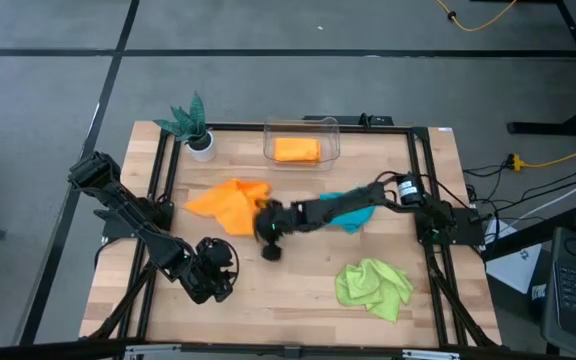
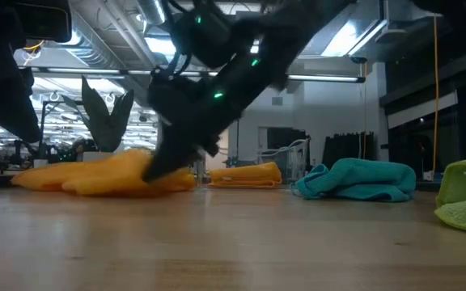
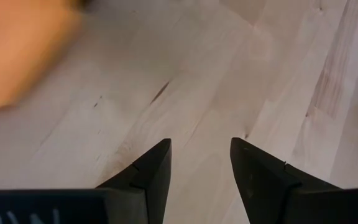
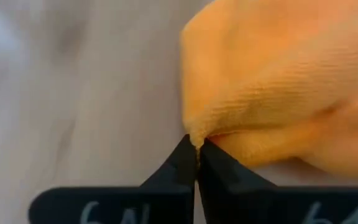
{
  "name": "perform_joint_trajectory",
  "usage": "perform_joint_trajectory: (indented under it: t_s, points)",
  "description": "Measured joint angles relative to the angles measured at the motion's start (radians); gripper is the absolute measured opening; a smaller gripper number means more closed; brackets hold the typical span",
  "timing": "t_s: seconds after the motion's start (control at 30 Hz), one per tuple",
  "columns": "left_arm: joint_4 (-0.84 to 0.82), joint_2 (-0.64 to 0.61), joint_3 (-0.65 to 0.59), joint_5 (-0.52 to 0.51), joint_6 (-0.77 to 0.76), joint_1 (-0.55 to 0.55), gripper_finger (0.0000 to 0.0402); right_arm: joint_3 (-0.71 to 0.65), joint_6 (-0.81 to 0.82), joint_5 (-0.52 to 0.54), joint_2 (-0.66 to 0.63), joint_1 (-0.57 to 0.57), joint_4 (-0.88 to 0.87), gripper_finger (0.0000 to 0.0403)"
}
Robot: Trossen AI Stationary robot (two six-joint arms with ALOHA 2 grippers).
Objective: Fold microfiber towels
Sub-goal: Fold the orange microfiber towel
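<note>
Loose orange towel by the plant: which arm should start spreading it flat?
Right. The right gripper has its jaws shut on a corner of the loose orange towel. The left gripper sits open over bare table, nearer the front edge, holding nothing. It would probably help by pinning another corner.

Grey floor (image 1: 48, 110) (dark seams), ceiling lights (image 2: 354, 36)

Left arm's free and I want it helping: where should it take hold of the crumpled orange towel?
Probably the pointed corner of the crumpled orange towel facing the left gripper, since it lies flat and thin on the table. Approach from above, from the left arm's side; the right gripper already pinches the opposite edge.
</note>
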Motion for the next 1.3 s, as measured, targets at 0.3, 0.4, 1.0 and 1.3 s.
perform_joint_trajectory:
  t_s: [0.3, 0.4, 1.0, 1.3]
  points:
    - [0.002, 0.0, 0.0, 0.001, 0.001, -0.004, 0.016, 0.009, -0.064, 0.049, -0.031, 0.217, -0.408, 0.0025]
    - [-0.001, 0.0, 0.0, 0.001, 0.0, -0.003, 0.016, 0.022, -0.002, -0.002, -0.05, 0.253, -0.446, 0.0037]
    - [0.039, 0.051, 0.001, 0.062, 0.184, -0.001, 0.016, 0.066, 0.027, -0.041, -0.126, 0.365, -0.618, 0.0042]
    - [0.016, 0.159, 0.0, 0.101, 0.211, 0.031, 0.0164, 0.066, 0.027, -0.038, -0.127, 0.364, -0.615, 0.0041]
